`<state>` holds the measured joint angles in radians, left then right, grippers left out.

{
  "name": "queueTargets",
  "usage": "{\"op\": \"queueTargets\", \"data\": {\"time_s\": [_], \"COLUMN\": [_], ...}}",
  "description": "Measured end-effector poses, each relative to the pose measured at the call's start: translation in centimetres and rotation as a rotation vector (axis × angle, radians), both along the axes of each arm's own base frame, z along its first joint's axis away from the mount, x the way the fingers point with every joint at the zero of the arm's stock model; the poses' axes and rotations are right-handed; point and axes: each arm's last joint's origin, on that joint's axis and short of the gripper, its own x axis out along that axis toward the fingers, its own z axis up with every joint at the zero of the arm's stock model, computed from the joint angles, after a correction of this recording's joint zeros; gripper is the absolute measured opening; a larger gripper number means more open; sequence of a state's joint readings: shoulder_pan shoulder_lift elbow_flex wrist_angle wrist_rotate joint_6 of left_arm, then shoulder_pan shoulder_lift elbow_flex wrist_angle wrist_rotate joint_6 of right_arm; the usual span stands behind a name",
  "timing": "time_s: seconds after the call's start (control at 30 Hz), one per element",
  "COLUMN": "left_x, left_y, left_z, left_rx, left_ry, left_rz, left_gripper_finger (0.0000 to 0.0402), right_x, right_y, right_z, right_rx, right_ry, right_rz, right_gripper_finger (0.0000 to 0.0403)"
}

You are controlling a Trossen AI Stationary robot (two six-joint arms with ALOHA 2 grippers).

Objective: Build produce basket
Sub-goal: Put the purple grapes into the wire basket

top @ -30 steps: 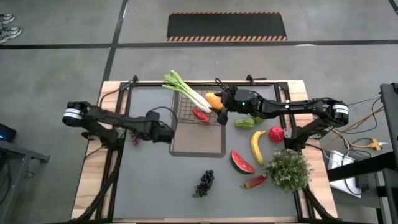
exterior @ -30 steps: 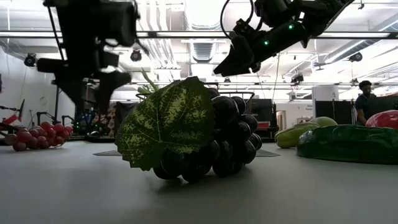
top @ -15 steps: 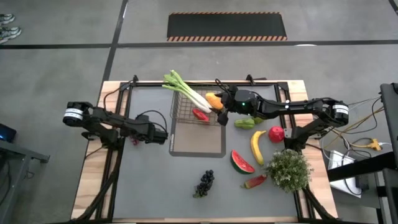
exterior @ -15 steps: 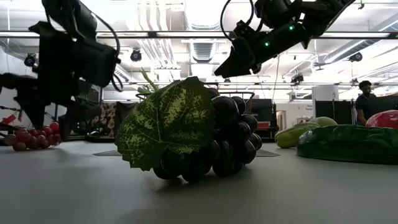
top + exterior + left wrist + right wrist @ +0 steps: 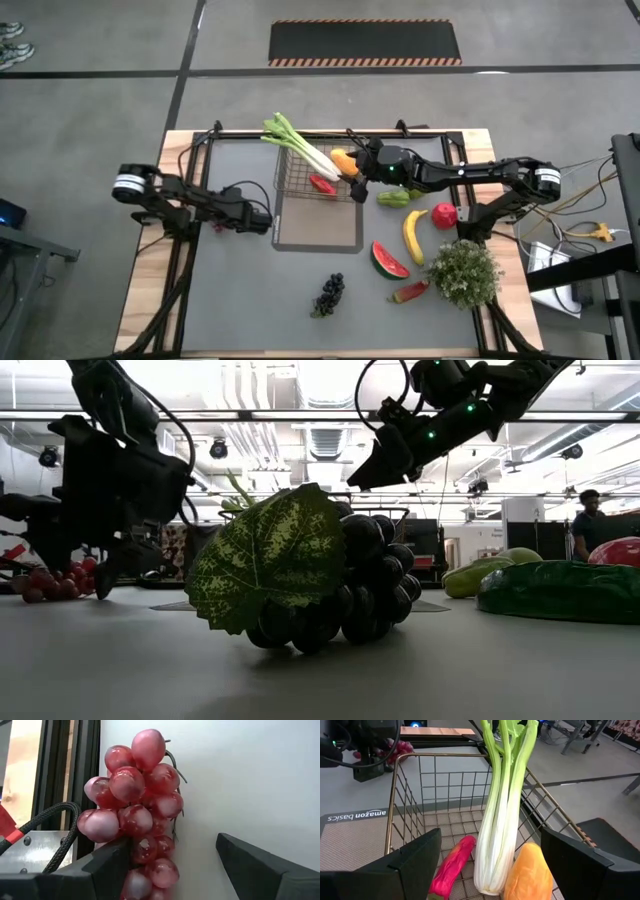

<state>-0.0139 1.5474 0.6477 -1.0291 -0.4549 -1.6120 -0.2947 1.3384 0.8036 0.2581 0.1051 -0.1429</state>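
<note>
Although the basket (image 5: 318, 178), upper centre of the high view, holds a leek (image 5: 300, 146), red pepper (image 5: 322, 184) and orange piece (image 5: 344, 160), most produce lies lower right. The leek's long axis points to the upper left. The right gripper (image 5: 358, 176) gapes empty at the basket's edge; the left gripper (image 5: 262, 221), wide, approaches red grapes (image 5: 135, 815).

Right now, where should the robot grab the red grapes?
Probably around the bunch's middle, from above. The red grapes lie flat on the table near its left edge, lumpy and widest there. The open left gripper already straddles one end.
</note>
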Motion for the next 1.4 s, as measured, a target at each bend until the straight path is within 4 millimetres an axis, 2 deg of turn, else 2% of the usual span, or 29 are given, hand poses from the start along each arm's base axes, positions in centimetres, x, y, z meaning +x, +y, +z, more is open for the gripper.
{"op": "queueTargets", "data": {"time_s": [0.13, 0.23, 0.47, 0.67, 0.73, 0.9, 1.03, 1.4], "left_x": [0.2, 0.3, -0.3, -0.1, 0.0, 0.9, 2.2, 5.9], "left_y": [0.0, 0.0, 0.0, 0.1, 0.1, -0.3, -1.2, -5.7], "left_z": [-0.1, -0.1, -0.2, -0.1, 0.0, 0.9, 2.4, 7.3], "left_rx": [0.002, 0.005, 0.018, 0.025, 0.027, 0.03, 0.084, 0.268], "left_ry": [0.011, 0.013, 0.051, 0.039, 0.035, 0.001, -0.046, -0.287], "left_rz": [0.005, 0.004, 0.025, 0.022, 0.021, 0.003, -0.071, -0.308], "left_gripper_finger": [0.0272, 0.0244, 0.0133, 0.0031, 0.0011, 0.001, 0.0004, 0.0002], "right_x": [-0.1, -0.1, -0.2, -0.3, -0.3, -0.3, -0.3, -0.4], "right_y": [0.0, 0.0, 0.1, 0.1, 0.1, 0.1, 0.1, 0.1], "right_z": [-0.2, -0.3, -0.6, -0.7, -0.7, -0.7, -0.8, -1.1], "right_rx": [0.002, 0.003, 0.008, 0.018, 0.017, 0.015, 0.007, 0.024], "right_ry": [0.005, 0.008, 0.016, 0.017, 0.018, 0.019, 0.023, 0.039], "right_rz": [0.0, 0.0, -0.002, -0.005, -0.005, -0.004, 0.0, -0.005], "right_gripper_finger": [0.0325, 0.0325, 0.0325, 0.0325, 0.0325, 0.0325, 0.0325, 0.0325]}}
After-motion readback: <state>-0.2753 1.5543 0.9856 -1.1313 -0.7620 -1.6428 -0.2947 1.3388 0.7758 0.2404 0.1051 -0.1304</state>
